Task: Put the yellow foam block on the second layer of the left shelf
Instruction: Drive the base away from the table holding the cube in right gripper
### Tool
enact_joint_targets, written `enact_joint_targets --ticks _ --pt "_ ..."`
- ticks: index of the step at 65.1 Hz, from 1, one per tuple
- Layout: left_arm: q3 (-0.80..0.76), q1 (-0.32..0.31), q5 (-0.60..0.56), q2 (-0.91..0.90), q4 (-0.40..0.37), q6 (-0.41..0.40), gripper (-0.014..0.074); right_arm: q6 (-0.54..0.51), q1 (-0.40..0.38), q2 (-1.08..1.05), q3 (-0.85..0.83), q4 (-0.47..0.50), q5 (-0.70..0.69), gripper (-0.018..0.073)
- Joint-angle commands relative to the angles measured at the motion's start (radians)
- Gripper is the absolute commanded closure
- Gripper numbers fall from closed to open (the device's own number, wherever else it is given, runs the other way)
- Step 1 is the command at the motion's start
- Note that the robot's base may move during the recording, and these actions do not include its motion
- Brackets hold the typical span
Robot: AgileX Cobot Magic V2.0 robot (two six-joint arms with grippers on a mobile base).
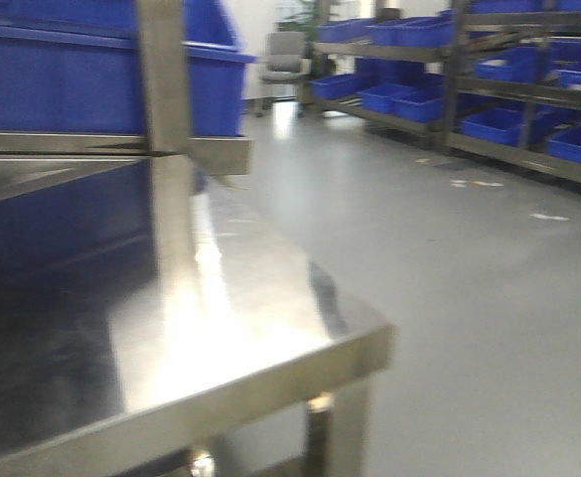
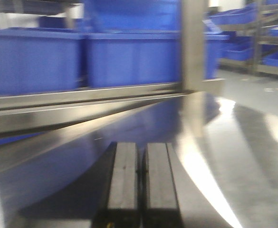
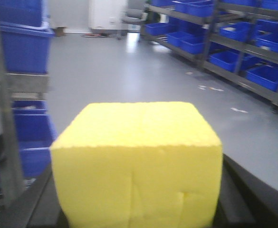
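Two large blue bins [image 2: 34,59] stand side by side on the upper layer of the steel shelf [image 1: 260,328]; what they hold cannot be seen. Racks [image 1: 528,94] across the grey floor carry many more, and one office chair [image 1: 285,58] stands beyond. One upright post [image 1: 166,149] rises at the shelf's corner. The left gripper [image 2: 139,152] has its fingers pressed together over bare steel. The right gripper [image 3: 139,190] pinches the yellow foam block [image 3: 136,142], with the shelf at the left edge of its view.
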Motion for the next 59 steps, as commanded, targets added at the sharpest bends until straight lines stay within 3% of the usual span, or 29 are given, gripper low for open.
enact_joint_targets --ticks 1,59 --pt "0.025 -0.003 -0.081 -0.021 -0.006 -0.005 0.046 -0.003 -0.008 0.008 -0.029 0.0 -0.095 0.0084" --pt "0.025 -0.003 -0.081 -0.021 -0.006 -0.005 0.046 -0.003 -0.008 0.008 -0.029 0.0 -0.095 0.0084"
